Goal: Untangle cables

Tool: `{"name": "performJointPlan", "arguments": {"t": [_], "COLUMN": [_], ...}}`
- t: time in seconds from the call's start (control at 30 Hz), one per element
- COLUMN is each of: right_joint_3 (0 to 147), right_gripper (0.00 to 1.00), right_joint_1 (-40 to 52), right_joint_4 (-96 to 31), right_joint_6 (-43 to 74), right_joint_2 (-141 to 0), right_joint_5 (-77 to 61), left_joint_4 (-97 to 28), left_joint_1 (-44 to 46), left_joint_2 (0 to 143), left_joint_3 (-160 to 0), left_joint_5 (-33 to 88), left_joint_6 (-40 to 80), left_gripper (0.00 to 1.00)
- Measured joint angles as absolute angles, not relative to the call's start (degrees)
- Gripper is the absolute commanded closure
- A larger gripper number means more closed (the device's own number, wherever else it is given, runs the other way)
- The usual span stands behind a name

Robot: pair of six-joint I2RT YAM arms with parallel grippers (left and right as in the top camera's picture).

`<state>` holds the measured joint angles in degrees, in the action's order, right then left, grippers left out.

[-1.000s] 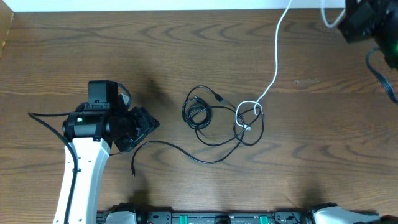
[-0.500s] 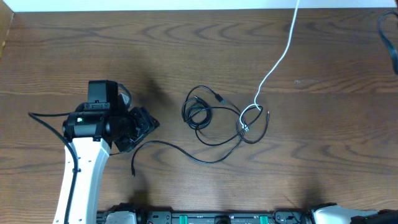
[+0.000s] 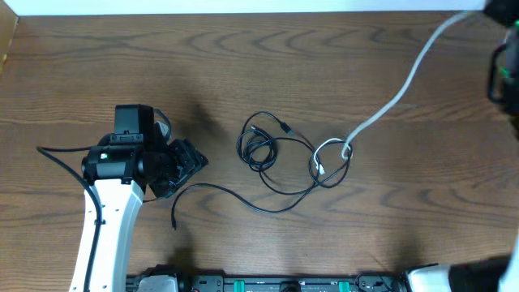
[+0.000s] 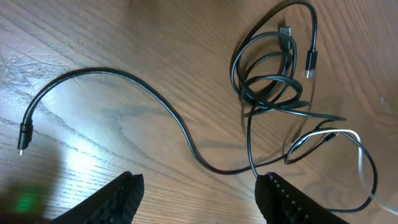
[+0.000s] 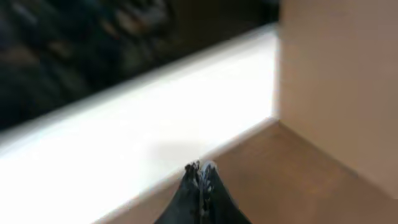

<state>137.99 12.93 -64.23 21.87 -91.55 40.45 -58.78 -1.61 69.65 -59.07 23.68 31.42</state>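
Note:
A tangle of black cables (image 3: 261,148) lies mid-table, coiled, and also shows in the left wrist view (image 4: 273,81). One black cable (image 3: 235,195) trails left from it to a plug end (image 3: 173,223) near my left gripper. A white cable (image 3: 397,97) is looped through the right side of the tangle (image 3: 328,158) and rises taut to the top right corner. My left gripper (image 3: 185,166) is open and empty, left of the tangle, and its jaws (image 4: 200,182) straddle bare wood. My right gripper (image 5: 200,169) is shut on the white cable, high at the table's far right corner.
The left arm's own thicker black cord (image 3: 57,154) runs left from its wrist. The table's back edge meets a white wall (image 3: 243,6). A tan upright panel (image 5: 339,81) stands at the right in the right wrist view.
The white cable has swung to the right and is drawn tighter. Its loop in the tangle has shrunk and shifted slightly right. The right arm moved toward the right edge. The left arm has not moved.

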Motion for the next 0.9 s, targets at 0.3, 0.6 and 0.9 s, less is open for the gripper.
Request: {"name": "performJointPlan", "arguments": {"t": [0.3,0.6,0.9], "right_joint_3": [137.56,137.56,137.51], "right_gripper": [0.91,0.59,0.25], "right_joint_1": [12.88,4.49,-1.98], "right_joint_4": [-78.35,-86.32,-95.44], "right_joint_6": [22.48,26.04,18.35], "right_joint_2": [-99.9,-107.31,-112.71], "right_joint_5": [42.92,39.44,3.11], "left_joint_4": [-59.0,-59.46,-59.59], "left_joint_1": [-1.61,-1.61,-1.61], "left_joint_2": [69.65,69.65,69.65], "left_joint_3": [-59.07,-59.07,-59.07], "left_joint_5": [23.68,23.68,23.66], "left_joint_6": [31.4,31.4,31.4], "left_gripper": [0.37,0.37,0.37]}}
